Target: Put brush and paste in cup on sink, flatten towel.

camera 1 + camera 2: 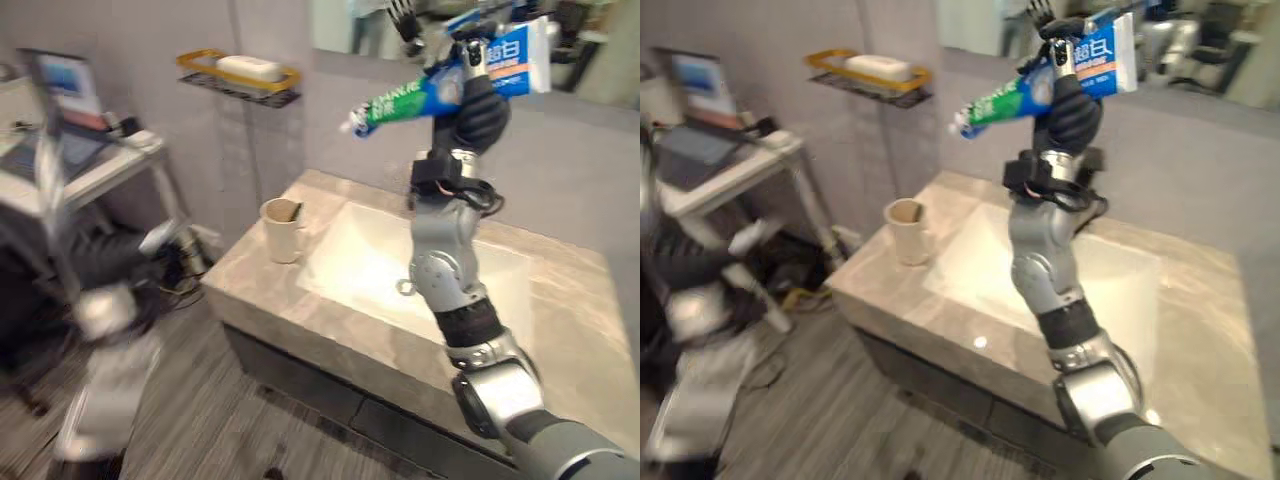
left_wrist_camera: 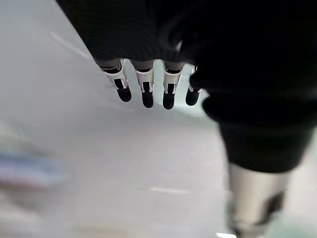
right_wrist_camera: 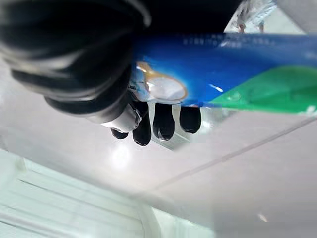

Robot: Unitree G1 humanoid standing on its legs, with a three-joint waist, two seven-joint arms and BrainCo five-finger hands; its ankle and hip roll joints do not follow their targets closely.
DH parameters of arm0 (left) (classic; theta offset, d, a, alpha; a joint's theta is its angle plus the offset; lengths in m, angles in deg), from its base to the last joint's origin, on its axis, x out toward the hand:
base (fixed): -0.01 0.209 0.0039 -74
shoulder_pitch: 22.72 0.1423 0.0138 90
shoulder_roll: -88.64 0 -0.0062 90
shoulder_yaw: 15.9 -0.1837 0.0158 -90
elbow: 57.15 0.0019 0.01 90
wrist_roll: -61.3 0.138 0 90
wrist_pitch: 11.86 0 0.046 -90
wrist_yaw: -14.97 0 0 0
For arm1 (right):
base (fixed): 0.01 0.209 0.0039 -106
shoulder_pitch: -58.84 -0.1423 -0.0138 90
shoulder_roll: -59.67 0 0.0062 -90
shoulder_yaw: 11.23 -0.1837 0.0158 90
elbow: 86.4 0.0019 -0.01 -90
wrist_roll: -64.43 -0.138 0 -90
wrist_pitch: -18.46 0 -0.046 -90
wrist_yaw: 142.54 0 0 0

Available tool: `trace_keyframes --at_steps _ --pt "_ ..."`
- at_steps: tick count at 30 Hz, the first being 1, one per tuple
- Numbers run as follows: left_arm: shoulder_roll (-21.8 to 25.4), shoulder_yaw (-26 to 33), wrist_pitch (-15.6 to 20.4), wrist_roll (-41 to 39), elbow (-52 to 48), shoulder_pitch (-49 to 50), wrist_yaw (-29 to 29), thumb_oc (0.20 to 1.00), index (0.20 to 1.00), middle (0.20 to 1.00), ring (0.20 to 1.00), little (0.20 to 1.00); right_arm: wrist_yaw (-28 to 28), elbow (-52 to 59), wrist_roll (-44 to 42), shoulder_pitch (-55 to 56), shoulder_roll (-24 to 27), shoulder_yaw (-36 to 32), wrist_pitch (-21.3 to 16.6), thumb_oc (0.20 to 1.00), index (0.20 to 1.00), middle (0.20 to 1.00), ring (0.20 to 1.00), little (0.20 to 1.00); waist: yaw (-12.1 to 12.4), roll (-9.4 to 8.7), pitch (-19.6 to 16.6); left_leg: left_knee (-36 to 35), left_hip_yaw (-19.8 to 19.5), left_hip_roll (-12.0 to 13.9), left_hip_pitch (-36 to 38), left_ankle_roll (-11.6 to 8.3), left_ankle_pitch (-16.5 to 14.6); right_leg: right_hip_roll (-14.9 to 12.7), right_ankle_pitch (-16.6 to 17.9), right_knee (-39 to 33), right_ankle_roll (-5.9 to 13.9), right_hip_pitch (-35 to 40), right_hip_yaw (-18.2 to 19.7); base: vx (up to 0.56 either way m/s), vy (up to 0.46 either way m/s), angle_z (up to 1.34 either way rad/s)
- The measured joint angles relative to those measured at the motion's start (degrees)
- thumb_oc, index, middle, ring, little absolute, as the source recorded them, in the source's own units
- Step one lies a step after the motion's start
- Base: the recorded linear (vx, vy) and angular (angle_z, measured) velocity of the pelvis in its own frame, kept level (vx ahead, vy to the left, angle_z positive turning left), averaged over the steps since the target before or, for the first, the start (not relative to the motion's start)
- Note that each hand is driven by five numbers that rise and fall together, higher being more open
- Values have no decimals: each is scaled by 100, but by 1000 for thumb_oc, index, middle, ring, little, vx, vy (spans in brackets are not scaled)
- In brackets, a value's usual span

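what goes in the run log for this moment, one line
right hand: shut on toothpaste, raised above sink | cup: on counter, left of sink | left hand: open, moving fast

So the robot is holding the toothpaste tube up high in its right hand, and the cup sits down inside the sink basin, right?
Not quite. The right hand does hold the tube up high, but the cup stands on the countertop beside the basin, not in it. The left eye view shows this.

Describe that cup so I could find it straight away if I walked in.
Start at the marble counter with the white sink basin sunk into it. On the counter's far left corner, left of the basin, stands the cup. It is a plain cream mug with something dark poking above its rim, the sole item standing on that corner.
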Motion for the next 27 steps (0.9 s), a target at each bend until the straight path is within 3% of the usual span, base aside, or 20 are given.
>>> trace_keyframes --at_steps 1,2,3,8,10,12,19,22,25,27 --pt "425 97 266 -389 518 1071 -280 1000 1000 1000 1000 1000 20 94 178 -71 17 239 272 200 200 200 200 200 181 -163 130 60 129 -27 -135 21 -11 -24 22 34 34 -155 119 -74 99 -30" --pt "415 137 200 -483 1392 1271 -436 1000 1000 1000 1000 1000 58 150 302 -265 12 543 432 200 200 200 200 200 167 -218 212 40 273 -31 -61 17 9 -24 93 34 18 -199 286 -36 94 -52" --pt "170 -34 -393 -791 3317 475 -579 1000 1000 1000 1000 1000 167 32 492 -598 -18 738 690 200 200 200 200 200 100 -232 384 43 317 -91 -99 50 33 -91 181 34 42 -243 324 -20 85 -31" --pt "350 -1385 -567 -251 4039 -469 -1172 1000 1000 1000 1000 1000 187 -574 702 -1109 -111 696 879 200 200 200 200 200 -51 -552 510 20 331 -163 -115 55 -2 -190 196 33 79 -236 339 -3 48 -2" --pt "292 -2029 -539 197 4752 -964 -1347 1000 1000 1000 1000 1000 263 -903 703 -1392 -324 763 906 200 200 200 200 200 -251 -542 520 38 350 -209 -110 119 -38 -221 198 33 108 -254 396 -19 64 -8" --pt "177 -2237 -529 331 5442 -1196 -1409 1000 1000 1000 1000 1000 269 -949 702 -1444 -393 853 926 200 200 200 200 200 -353 -520 522 44 377 -219 -123 112 -30 -229 204 33 108 -281 422 -14 68 -8" --pt "-808 -2475 -851 410 8491 -1732 -1656 1000 1000 1000 1000 1000 279 -1188 695 -1469 -450 1064 997 200 200 200 200 200 -622 -407 580 45 474 -246 -80 147 -16 -209 216 34 98 -310 478 5 57 -5" --pt "-844 -2510 -923 422 8599 -1715 -1711 1000 1000 1000 1000 1000 280 -1294 697 -1470 -455 1070 1000 200 200 200 200 200 -624 -399 573 50 489 -235 -79 137 -34 -197 214 34 95 -317 499 5 12 -2" --pt "-783 -3089 -1009 861 8596 -1788 -1792 1000 1000 1000 1000 1000 275 -1391 703 -1471 -522 1104 1006 200 200 200 200 200 -629 -388 553 57 510 -241 -82 139 -37 -202 229 34 85 -327 533 19 8 -4" --pt "-784 -3110 -1004 1029 8463 -1813 -1826 1000 1000 1000 1000 1000 270 -1440 706 -1470 -559 1187 1057 200 200 200 200 200 -630 -407 513 58 520 -236 -105 120 -68 -199 234 34 88 -334 568 31 -6 -7"
